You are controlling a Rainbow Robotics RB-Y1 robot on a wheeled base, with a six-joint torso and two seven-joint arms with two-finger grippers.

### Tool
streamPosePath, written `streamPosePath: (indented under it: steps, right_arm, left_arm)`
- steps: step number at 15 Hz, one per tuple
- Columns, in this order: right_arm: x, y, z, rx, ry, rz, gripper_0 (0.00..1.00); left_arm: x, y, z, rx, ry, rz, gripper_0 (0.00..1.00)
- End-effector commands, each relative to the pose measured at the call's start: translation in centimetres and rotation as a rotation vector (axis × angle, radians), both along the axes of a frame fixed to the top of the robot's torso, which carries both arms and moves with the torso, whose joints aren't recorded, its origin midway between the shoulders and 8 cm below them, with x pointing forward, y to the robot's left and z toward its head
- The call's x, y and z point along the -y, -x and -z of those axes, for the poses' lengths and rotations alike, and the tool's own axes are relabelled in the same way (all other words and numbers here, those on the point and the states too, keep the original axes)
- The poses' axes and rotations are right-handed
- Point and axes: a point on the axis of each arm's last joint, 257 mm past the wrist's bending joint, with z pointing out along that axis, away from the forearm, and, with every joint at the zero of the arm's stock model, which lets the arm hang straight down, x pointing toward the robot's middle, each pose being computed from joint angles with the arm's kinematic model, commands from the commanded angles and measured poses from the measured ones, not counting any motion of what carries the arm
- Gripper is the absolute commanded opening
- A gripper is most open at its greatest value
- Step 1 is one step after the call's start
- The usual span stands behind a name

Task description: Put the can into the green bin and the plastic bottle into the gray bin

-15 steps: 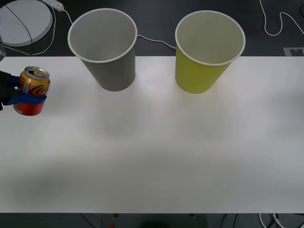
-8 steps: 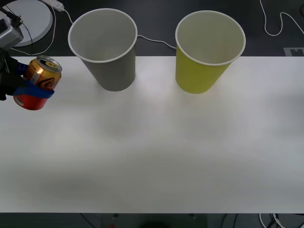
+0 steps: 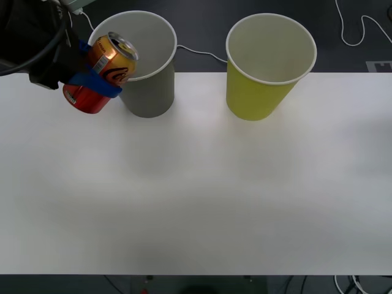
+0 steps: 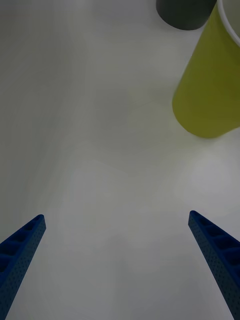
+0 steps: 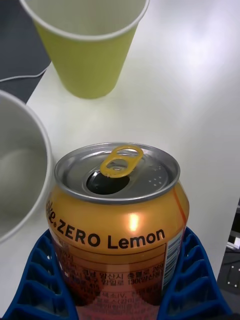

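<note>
While clamped betw. the blue ribbed fingers of the left gripper point(image 3: 92, 86), the can point(image 3: 100, 72) hangs above the table point(image 3: 196, 184) at the gray bin's point(image 3: 138, 67) left rim, overlapping it in front view. Long axis tilted: silver top w/ gold tab, already opened, points up and toward the gray bin; red base points down-left. Left wrist view: can point(image 5: 119, 220) gripped at mid-body, left gripper point(image 5: 117, 280) fingers on both sides; gray bin point(image 5: 22, 165) just beside, green bin point(image 5: 87, 45) farther on. Green bin point(image 3: 269, 64) stands right of gray bin, well apart, both upright near table's far edge. Right gripper point(image 4: 120, 265) fingers spread wide, nothing held, over bare tabletop near green bin point(image 4: 210, 95). Wide open surface in front of both bins.
</note>
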Motion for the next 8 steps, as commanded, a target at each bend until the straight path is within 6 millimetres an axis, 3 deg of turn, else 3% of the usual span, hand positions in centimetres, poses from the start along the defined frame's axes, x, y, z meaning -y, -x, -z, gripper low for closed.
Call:
streamPosePath:
  steps: [1,8]
  right_arm:
    - [0.0,0.0,0.0,0.0,0.0,0.0,1.0]
    - [0.0,0.0,0.0,0.0,0.0,0.0,1.0]
  left_arm:
    - [3.7,-0.6,-1.2,0.005,-0.032,0.042,0.0]
    - [13.0,-3.8,-5.6,-0.019,-0.002,0.071,0.0]
